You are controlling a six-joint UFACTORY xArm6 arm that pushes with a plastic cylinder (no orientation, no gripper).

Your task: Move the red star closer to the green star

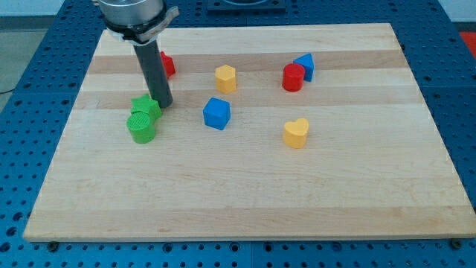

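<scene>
The red star (168, 65) lies near the view's upper left, mostly hidden behind my rod. The green star (146, 107) lies below it, touching a green cylinder (140, 127) on its lower side. My tip (164, 104) rests on the board just right of the green star, below the red star.
A yellow block (225, 77) and a blue cube (217, 113) sit in the middle. A red cylinder (293, 77) touches a blue block (305, 65) at the upper right. A yellow heart (296, 132) lies lower right. The wooden board (245, 201) ends at blue perforated table.
</scene>
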